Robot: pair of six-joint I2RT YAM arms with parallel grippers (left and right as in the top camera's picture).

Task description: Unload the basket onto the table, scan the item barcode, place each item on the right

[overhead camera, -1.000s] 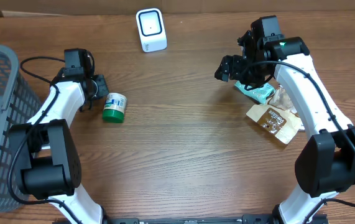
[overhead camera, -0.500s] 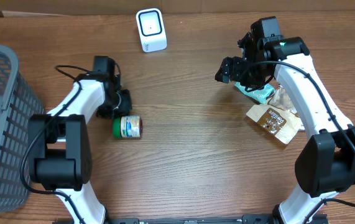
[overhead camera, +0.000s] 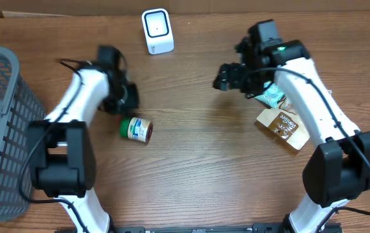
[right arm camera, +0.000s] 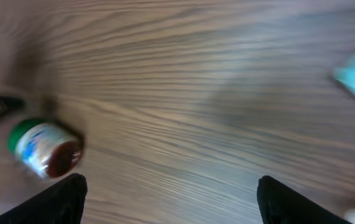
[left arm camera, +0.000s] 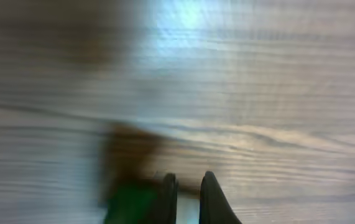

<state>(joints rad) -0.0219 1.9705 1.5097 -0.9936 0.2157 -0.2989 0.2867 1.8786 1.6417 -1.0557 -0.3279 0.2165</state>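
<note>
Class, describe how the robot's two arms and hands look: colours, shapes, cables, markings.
The left arm and right arm have white rounded links, black joints and black cables. The right arm carries a small green light. The left hand and right hand are black.

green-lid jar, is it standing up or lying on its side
Lying on its side: overhead, the jar shows its label lengthwise on the table, lid pointing left.

table (overhead camera: 197,162): wood, grained, faint sheen | basket (overhead camera: 10,97): grey plastic mesh | scanner (overhead camera: 157,30): glossy white plastic
</note>
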